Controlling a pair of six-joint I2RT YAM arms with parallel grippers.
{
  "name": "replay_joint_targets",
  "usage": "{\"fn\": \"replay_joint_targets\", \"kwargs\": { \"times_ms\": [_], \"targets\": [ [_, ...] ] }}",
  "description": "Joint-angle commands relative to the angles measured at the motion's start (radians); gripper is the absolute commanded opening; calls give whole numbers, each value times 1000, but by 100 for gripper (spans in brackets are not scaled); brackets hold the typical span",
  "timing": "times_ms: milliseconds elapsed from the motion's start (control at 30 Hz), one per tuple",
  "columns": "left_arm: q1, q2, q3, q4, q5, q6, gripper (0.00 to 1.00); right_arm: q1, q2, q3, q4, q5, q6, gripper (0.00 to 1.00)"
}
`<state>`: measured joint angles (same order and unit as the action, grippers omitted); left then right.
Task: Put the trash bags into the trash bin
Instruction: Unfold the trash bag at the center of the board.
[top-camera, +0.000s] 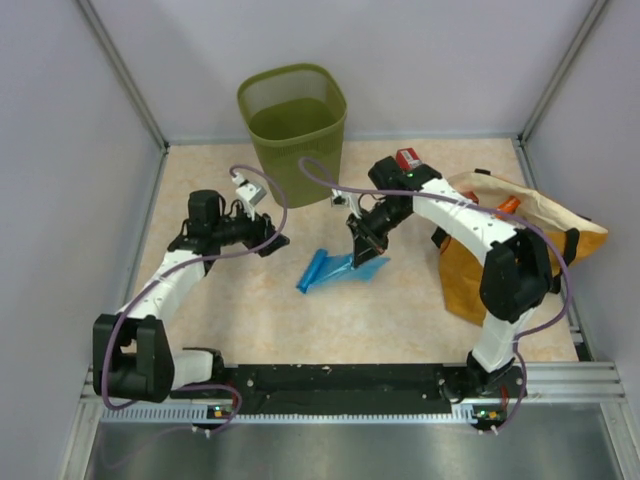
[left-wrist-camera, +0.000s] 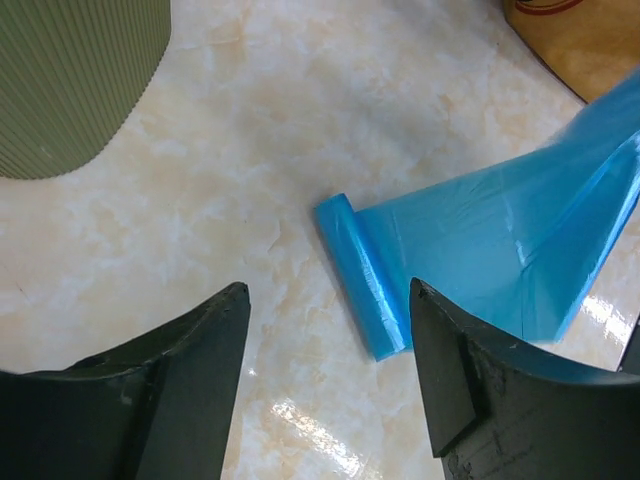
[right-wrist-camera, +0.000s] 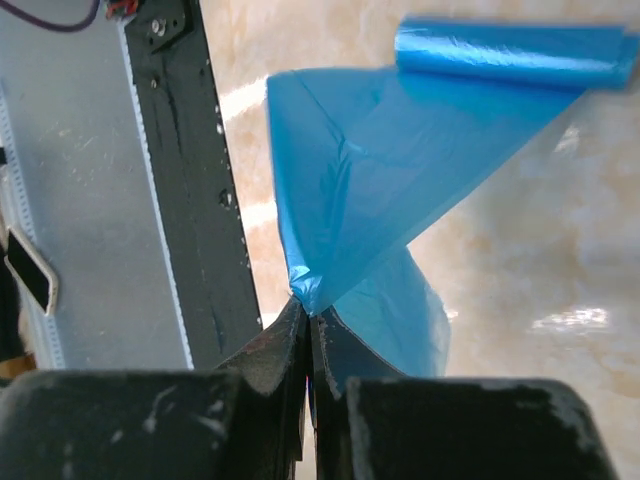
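A light-blue trash bag lies mid-table, partly unrolled. One end is still a tight roll, and the film rises from it to the right. My right gripper is shut on a corner of that film and holds it a little above the table, the pinch showing at the fingertips. My left gripper stands open just left of the roll, and part of the roll shows between its fingers. The olive-green trash bin stands at the back, and its wall fills the upper left of the left wrist view.
A mustard-orange sack with black handles lies at the right behind my right arm, with a corner of it in the left wrist view. A red box sits near the back. Grey walls close in the table on three sides.
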<state>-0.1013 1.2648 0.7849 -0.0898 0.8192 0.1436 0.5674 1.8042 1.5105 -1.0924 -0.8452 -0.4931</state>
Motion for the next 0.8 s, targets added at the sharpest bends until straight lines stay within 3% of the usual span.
{"fn": "replay_joint_targets", "kwargs": {
  "times_ms": [0,367,767],
  "targets": [
    [-14,-21,11,10,-6,44,69,6,-114,143,-43,26,19,0],
    [-78,39,88,-57,-150,65,70,5,-163,373,-161,47,25,0],
    [-205,171,198,-131,-413,105,70,3,-264,505,-236,196,1,0]
  ]
}}
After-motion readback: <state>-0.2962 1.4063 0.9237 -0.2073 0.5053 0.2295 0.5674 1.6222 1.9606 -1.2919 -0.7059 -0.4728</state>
